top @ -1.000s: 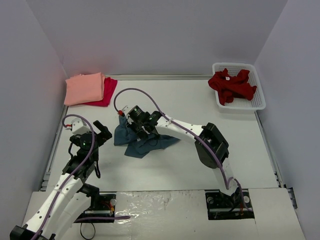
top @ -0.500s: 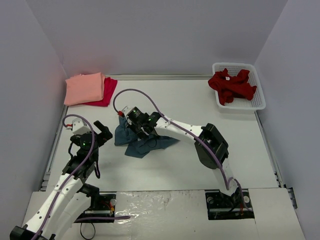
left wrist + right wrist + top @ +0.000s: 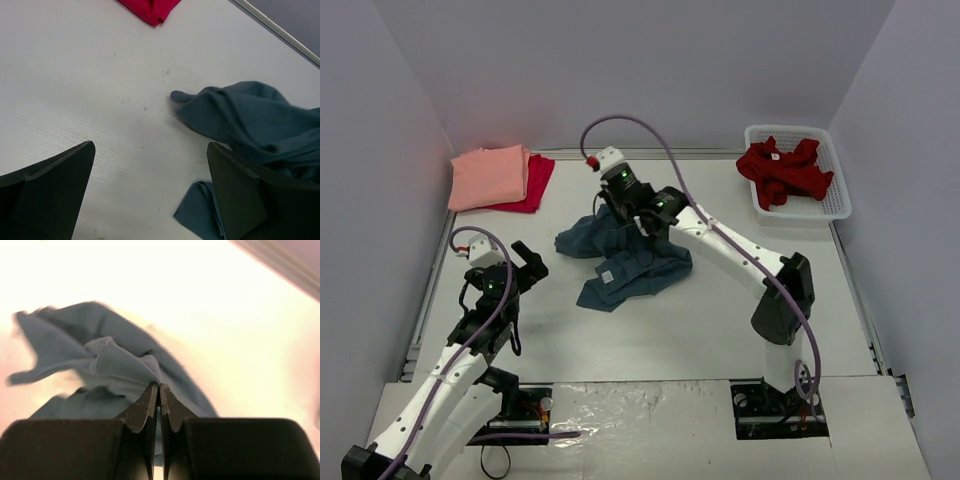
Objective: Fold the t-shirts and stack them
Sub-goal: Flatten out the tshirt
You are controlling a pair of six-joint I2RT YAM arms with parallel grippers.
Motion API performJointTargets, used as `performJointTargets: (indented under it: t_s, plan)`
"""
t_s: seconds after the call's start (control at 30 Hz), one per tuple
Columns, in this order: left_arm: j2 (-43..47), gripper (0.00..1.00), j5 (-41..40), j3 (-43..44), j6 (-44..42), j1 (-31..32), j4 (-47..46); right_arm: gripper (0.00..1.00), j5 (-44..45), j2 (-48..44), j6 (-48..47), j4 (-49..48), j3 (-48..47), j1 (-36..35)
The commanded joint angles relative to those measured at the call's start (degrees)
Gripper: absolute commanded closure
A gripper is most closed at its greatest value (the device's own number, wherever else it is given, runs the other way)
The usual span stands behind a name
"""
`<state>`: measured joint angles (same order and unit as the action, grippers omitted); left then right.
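The right gripper (image 3: 159,388) pinches the slate-blue t-shirt (image 3: 630,268), which drapes below it. Its loose cloth lies ahead-right of the left gripper (image 3: 151,147) (wide open, empty).

The right claw (image 3: 612,210) has travelled from the middle left of the frame up and to the right, toward the back of the worktop (image 3: 720,340), and its jaws, a shade apart a second ago, are now pinched shut on a fold of the slate-blue t-shirt (image 3: 638,268). The shirt has been dragged along with it. The crumpled heap that lay at centre left is now drawn out wider and further right, with one part pulled up to the claw. A white label (image 3: 607,275) now shows on the cloth. The right arm has stretched out, and its elbow (image 3: 782,300) has shifted toward the right edge of the frame.
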<state>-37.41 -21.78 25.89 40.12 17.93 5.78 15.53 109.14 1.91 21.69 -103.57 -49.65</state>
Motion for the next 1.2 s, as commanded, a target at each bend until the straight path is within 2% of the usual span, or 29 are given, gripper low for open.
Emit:
performJointTargets:
  t_s: [0.0, 0.27, 0.67, 0.7, 0.8, 0.83, 0.9, 1.0, 1.17]
  plan:
    - [-0.7, 0.06, 1.1, 0.8, 0.3, -0.1, -1.9, 1.0, 5.5, -6.5, 1.4, 1.1, -2.7, 4.6]
    - [-1.5, 0.06, 2.5, 0.8, -0.4, -0.1, -3.2, 1.0, 8.6, -8.4, 4.5, 1.1, 2.2, 13.0]
    - [-5.0, 0.06, 5.0, 1.3, -0.9, -0.1, -4.8, 1.0, 11.7, -5.3, 6.8, 1.1, 4.6, 16.2]
    - [-5.2, 0.06, 5.2, 1.3, -1.0, -0.1, -4.7, 0.95, 12.5, -5.0, 7.1, 1.2, 4.5, 16.8]
    - [-5.7, 0.06, 5.9, 1.2, -1.2, -0.1, -6.8, 0.5, 17.2, -3.0, 8.6, 3.4, 3.7, 17.5]
    - [-6.0, 0.06, 6.0, 1.2, -1.3, -0.1, -6.7, 0.47, 18.2, -2.3, 8.9, 4.1, 3.4, 17.3]
    - [-6.3, 0.06, 6.0, 1.1, -1.3, -0.1, -6.8, 0.43, 17.1, -2.7, 8.9, 4.5, 4.2, 16.9]
    - [-6.6, 0.06, 6.1, 0.7, -1.3, 0.0, -7.3, 0.43, 11.2, -4.1, 8.5, 4.4, 5.9, 15.2]
    - [-7.5, 0.06, 6.0, 0.4, -1.0, -0.1, -7.7, 0.43, 11.9, -5.8, 9.5, 4.1, 9.7, 8.9]
